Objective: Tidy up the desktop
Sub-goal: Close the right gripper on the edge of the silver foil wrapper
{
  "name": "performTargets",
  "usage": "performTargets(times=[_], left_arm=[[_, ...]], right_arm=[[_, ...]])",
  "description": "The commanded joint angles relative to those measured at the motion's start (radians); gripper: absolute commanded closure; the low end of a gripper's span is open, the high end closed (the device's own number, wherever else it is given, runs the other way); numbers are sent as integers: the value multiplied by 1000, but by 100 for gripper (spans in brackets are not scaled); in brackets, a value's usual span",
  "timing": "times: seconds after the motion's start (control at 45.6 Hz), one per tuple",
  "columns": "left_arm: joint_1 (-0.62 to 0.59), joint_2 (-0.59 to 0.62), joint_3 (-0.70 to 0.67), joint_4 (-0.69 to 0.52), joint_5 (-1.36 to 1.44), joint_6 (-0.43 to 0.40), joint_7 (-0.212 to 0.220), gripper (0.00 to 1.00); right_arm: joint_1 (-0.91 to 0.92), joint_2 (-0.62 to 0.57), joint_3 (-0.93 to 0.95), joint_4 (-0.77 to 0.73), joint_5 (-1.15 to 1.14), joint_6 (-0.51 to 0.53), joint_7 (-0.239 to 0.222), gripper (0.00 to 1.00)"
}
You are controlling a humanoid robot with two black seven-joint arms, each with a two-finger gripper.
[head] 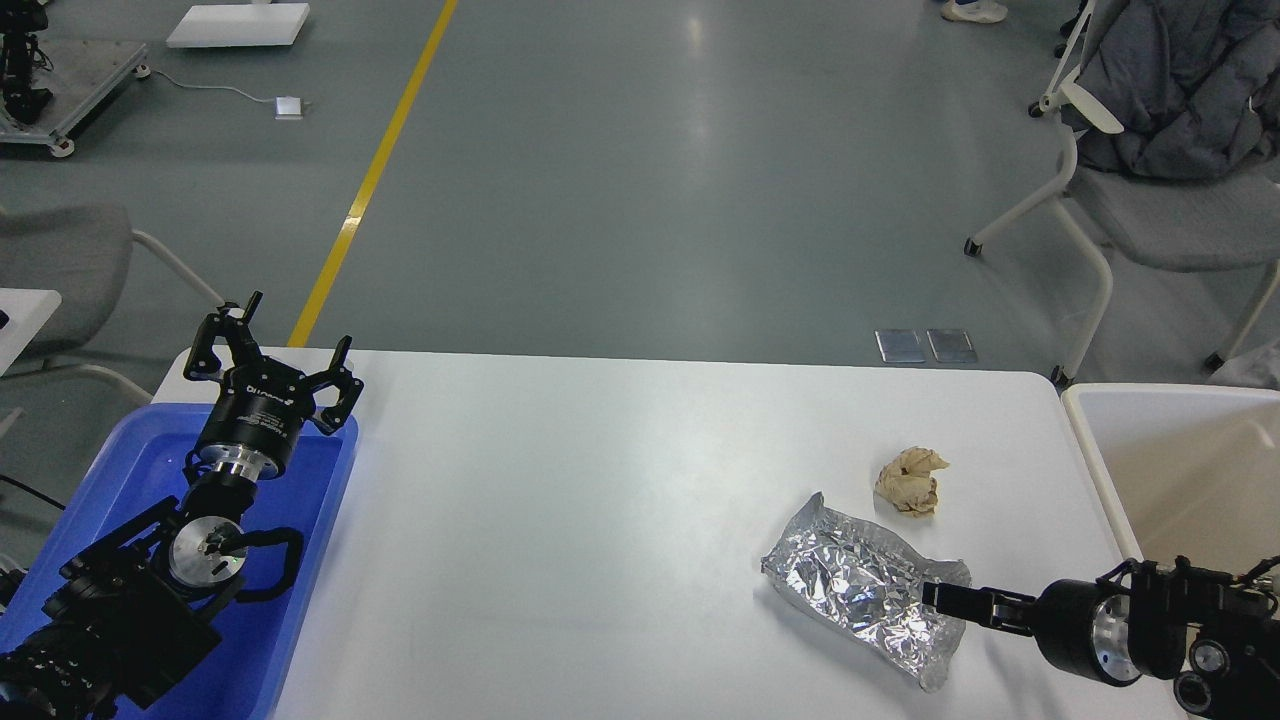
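Two scraps, a foil bag and a paper wad, lie near the right edge of the desktop, beside the bin. The right gripper is at the bag, its grip, if any, impossible to tell; the left gripper hangs spread and empty over the tray. Slick foil may slip free or crumple away.

On the white counter, the right claw is at a crumpled foil bag; a paper wad lies just beyond. The left claw hangs spread above a blue tray.
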Motion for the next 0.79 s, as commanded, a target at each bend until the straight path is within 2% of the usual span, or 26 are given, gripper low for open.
performTargets(times=[0.0, 0.241, 0.395, 0.439, 0.505, 0.527, 0.57, 0.592, 0.614, 0.768], left_arm=[[1, 0, 0, 0, 0, 0, 0, 0], [-1, -1, 0, 0, 0, 0, 0, 0], [-1, 0, 0, 0, 0, 0, 0, 0], [1, -1, -1, 0, 0, 0, 0, 0], [1, -1, 0, 0, 0, 0, 0, 0], [1, -1, 0, 0, 0, 0, 0, 0], [-1, -1, 0, 0, 0, 0, 0, 0], [-1, 0, 0, 0, 0, 0, 0, 0], [-1, 0, 0, 1, 0, 0, 0, 0], [1, 0, 0, 0, 0, 0, 0, 0]], right_arm=[[-13, 50, -3, -58, 12, -2, -2, 0], [-22, 75, -3, -112, 7, -16, 1, 1], [-39, 96, -6, -144, -54, -53, 3, 15], [-44, 96, -7, -146, -80, -62, 3, 24], [-45, 96, -12, -144, -125, -68, 3, 43], [-45, 96, -15, -143, -131, -64, 3, 53], [-42, 96, -21, -141, -133, -58, 1, 85], [-38, 95, -27, -141, -133, -58, 0, 96], [-36, 95, -35, -141, -133, -58, 0, 100], [-22, 95, -64, -141, -129, -56, 0, 100]])
